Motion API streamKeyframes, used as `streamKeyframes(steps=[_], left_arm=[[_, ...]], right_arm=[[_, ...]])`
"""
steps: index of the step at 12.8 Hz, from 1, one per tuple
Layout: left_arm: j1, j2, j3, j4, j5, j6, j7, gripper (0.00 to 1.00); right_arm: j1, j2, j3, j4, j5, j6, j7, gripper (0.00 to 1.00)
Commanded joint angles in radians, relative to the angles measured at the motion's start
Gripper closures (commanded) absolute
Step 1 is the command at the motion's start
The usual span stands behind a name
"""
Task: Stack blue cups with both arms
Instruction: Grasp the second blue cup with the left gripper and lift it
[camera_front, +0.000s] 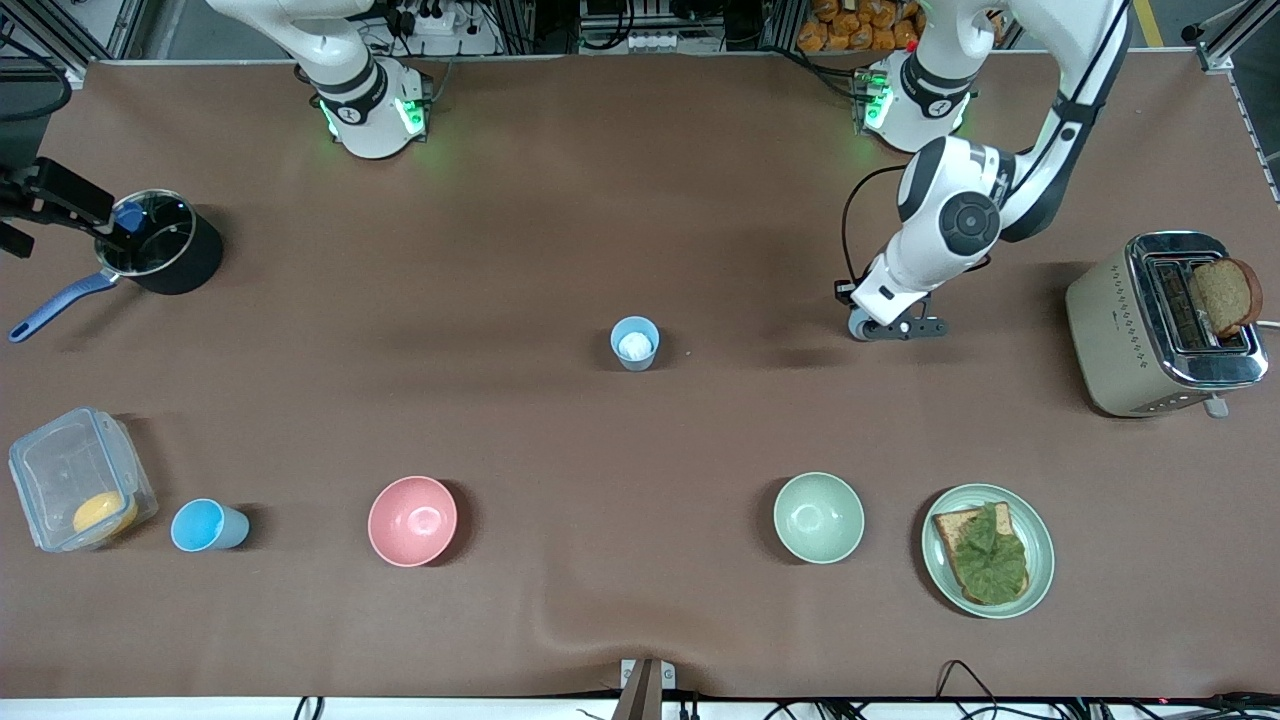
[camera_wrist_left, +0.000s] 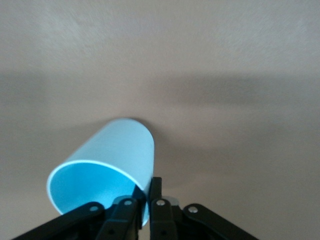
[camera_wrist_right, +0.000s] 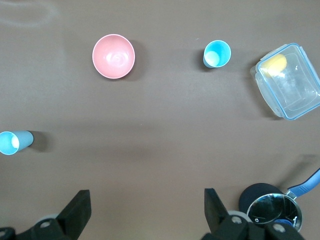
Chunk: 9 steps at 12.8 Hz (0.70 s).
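item: blue cups, three, thin light plastic, likely slippery and easily tipped; best pinched at the rim wall. one (camera_wrist_left: 112, 160) was pinched at its rim by the left gripper (camera_front: 893, 329), low over the table toward the toaster (camera_front: 1160, 325); one (camera_front: 635, 343) stood mid-table; one (camera_front: 205, 525) beside the container (camera_front: 75, 490). right gripper (camera_wrist_right: 145, 212) hung spread, waiting above.

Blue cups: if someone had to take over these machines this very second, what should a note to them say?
Left end effector: shut on the rim of the held blue cup, which is tilted and low at the left arm's end of the table. I cannot tell whether it touches the table.
Right end effector: open and empty, high over the right arm's end. That arm waits.
Other cups: the white-patched cup stands mid-table. The third cup is nearer the front camera, between the clear container and the pink bowl.
Done: one cup is grasped.
Left: nothing is stacked yet.
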Motion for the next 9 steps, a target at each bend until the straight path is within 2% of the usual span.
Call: streamKeyframes(steps=[1, 3, 6, 9], left_arm=[[-0.002, -0.097, -0.004, 0.045, -0.01, -0.089, -0.013, 1.0], [-0.013, -0.114, -0.007, 0.149, -0.01, -0.166, -0.027, 1.0], [-0.036, -0.114, -0.012, 0.255, -0.019, -0.238, -0.03, 1.0], [-0.117, -0.082, -0.012, 0.399, -0.022, -0.298, -0.104, 1.0]], right_arm=[[-0.03, -0.077, 0.037, -0.128, -0.011, 0.044, 0.011, 0.0], [-0.014, -0.12, 0.032, -0.208, -0.058, 0.075, 0.011, 0.0], [-0.008, -0.122, 0.031, -0.233, -0.068, 0.079, 0.008, 0.0], [-0.007, -0.122, 0.021, -0.259, -0.065, 0.087, 0.011, 0.0]])
